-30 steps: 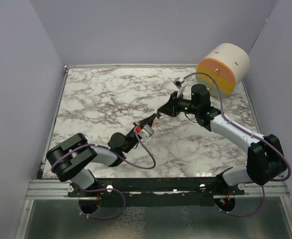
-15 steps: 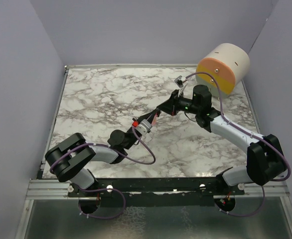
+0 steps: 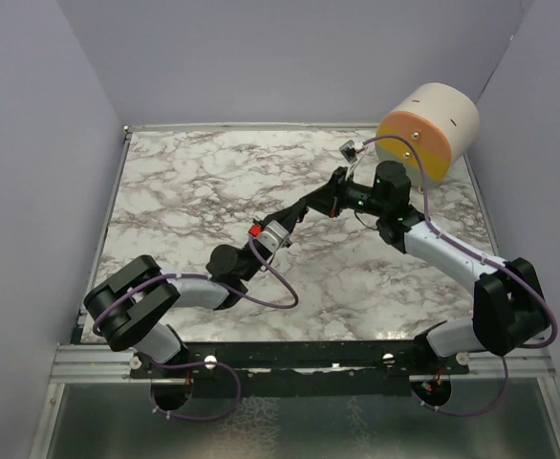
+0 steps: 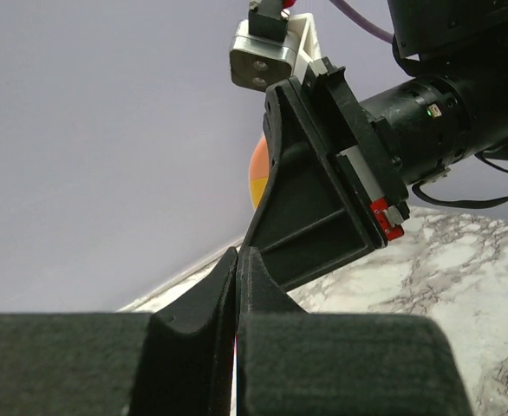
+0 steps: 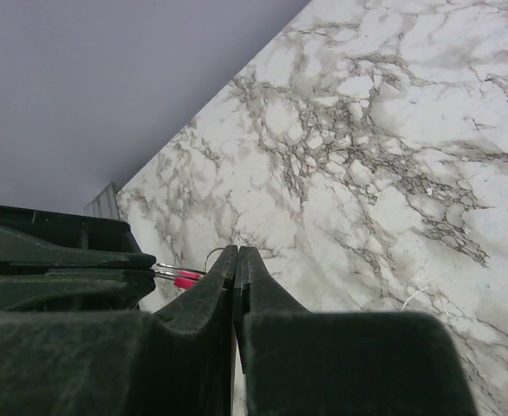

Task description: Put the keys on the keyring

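Over the last second the left arm has reached farther up toward the middle of the top view, bringing its tips against the right arm's. The left fingers [image 4: 193,321], matte black tapered plastic wedges, are pressed flat together with only a hairline seam, and a pink sliver shows in that seam. In the right wrist view the keyring [image 5: 187,279] juts out of their tip at the lower left of the frame: a glossy, bright pink strip end with a thin wire loop curving up off it. The right fingers [image 5: 271,303], the same black wedges, are closed tight too, their points just beside the loop; whether they pinch anything cannot be told. Behind them spreads the table [image 5: 367,130], smooth white marble pattern with grey veining. At the upper right of the top view a cream drum [image 3: 433,124] with an orange and yellow face sits in the corner of plain grey walls
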Robot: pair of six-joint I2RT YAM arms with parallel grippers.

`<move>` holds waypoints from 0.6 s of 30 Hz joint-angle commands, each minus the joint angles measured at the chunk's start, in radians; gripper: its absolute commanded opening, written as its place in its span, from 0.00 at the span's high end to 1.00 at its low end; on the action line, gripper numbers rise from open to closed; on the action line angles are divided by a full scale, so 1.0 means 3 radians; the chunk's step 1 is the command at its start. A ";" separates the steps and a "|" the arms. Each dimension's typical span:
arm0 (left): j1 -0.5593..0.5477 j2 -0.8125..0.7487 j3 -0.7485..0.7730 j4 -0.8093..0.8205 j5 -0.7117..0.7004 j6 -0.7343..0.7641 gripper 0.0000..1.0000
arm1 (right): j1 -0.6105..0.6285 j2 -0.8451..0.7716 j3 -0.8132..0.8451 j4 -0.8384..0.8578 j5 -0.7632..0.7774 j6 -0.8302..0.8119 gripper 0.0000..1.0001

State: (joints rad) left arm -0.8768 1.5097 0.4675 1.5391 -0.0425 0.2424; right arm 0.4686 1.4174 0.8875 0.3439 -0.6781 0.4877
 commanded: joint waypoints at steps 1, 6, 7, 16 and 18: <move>0.0046 -0.0113 0.0101 0.0750 -0.0021 -0.0141 1.00 | -0.0013 -0.0032 -0.0009 0.0298 -0.0250 0.0335 0.99; 0.0092 -0.0195 0.0068 0.0750 0.0010 -0.0200 1.00 | -0.0018 -0.0169 0.0107 -0.0123 0.0206 0.0204 0.70; 0.0108 -0.0223 0.0049 0.0750 0.0020 -0.0221 1.00 | -0.0018 -0.0219 0.0105 -0.0201 0.0327 0.0143 0.66; 0.0278 -0.0487 -0.0235 0.0750 0.0145 -0.0602 1.00 | -0.0050 -0.0640 -0.0089 -0.0243 0.0797 -0.0447 0.61; 0.0310 -0.0538 -0.0305 0.0749 0.0167 -0.0721 1.00 | -0.0050 -0.0781 -0.0274 -0.0012 0.0723 -0.0599 0.63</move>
State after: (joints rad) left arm -0.8024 1.3903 0.4133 1.5391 -0.0299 0.1234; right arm 0.4580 1.2568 0.8799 0.2741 -0.4980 0.4301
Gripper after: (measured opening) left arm 0.010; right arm 0.387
